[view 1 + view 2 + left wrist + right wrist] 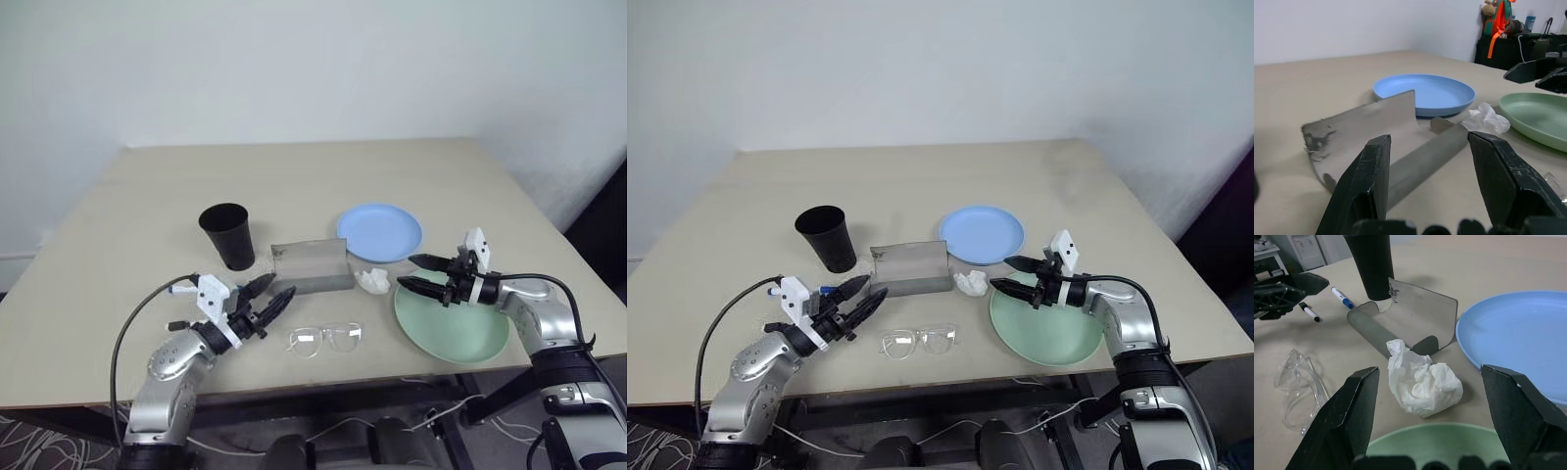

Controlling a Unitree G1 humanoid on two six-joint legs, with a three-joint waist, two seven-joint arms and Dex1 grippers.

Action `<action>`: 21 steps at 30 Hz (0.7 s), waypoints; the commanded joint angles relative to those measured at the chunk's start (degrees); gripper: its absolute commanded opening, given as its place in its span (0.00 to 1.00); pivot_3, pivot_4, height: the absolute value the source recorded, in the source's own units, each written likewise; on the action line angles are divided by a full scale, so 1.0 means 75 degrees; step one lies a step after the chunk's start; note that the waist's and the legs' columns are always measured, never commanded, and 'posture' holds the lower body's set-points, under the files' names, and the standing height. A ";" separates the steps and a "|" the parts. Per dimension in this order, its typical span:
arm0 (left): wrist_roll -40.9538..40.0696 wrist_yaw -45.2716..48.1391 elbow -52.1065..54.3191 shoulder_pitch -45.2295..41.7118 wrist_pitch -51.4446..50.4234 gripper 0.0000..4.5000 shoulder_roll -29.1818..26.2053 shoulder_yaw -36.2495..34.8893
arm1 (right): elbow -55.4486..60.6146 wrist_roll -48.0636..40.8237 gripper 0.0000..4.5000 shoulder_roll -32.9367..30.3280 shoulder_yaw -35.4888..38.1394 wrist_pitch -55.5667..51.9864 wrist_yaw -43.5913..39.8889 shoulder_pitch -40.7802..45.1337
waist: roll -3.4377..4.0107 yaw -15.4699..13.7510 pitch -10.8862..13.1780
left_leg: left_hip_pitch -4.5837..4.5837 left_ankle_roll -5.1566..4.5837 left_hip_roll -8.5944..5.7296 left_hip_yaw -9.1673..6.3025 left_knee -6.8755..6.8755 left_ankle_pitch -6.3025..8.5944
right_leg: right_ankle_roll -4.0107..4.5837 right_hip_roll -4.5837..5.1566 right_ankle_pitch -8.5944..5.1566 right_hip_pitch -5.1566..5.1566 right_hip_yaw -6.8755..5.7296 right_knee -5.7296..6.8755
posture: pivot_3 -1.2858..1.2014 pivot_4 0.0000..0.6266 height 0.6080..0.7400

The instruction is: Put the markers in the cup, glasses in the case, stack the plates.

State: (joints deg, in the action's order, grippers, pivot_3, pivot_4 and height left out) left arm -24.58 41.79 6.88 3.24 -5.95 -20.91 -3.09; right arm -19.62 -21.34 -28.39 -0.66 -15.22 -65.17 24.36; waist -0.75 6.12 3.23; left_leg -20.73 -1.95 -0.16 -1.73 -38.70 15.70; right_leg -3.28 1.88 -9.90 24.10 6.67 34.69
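Observation:
The black cup (227, 235) stands upright left of the grey case (312, 266), whose lid is raised. The glasses (325, 339) lie in front of the case, near the table's front edge. The light blue plate (380, 232) and the mint green plate (456, 323) lie apart on the right. Two markers (1342, 297) lie on the table below the cup, beside my left gripper (280, 286). That gripper is open and empty, pointing at the case. My right gripper (404, 272) is open and empty over the green plate's left rim, facing the crumpled paper.
A crumpled white paper (372, 280) lies between the case and the green plate. The beige table (294, 176) stretches back to a white wall. The green plate sits close to the table's front right edge.

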 commanded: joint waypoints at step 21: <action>-0.0019 0.0349 0.0227 -0.0285 -0.0137 0.58 -0.0088 0.0113 | 0.0902 -0.0035 0.80 -0.0269 0.0441 -0.0043 0.0509 -0.0289 | -0.0001 0.0000 0.0000 | 0.0002 0.0000 0.0000 0.0015 0.0000 0.0000 | 0.0000 0.0000 0.0000 0.0003 0.0014 0.0000 | 0.52 0.00 0.97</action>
State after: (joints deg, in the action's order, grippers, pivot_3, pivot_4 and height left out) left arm -23.65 43.68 8.08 2.76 -7.05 -21.00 -1.69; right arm -15.30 -20.61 -29.27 0.74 -15.87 -61.86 21.59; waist -0.76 6.12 3.23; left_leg -20.72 -1.95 -0.16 -1.60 -38.70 15.70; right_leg -3.27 1.88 -9.90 24.12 6.79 34.69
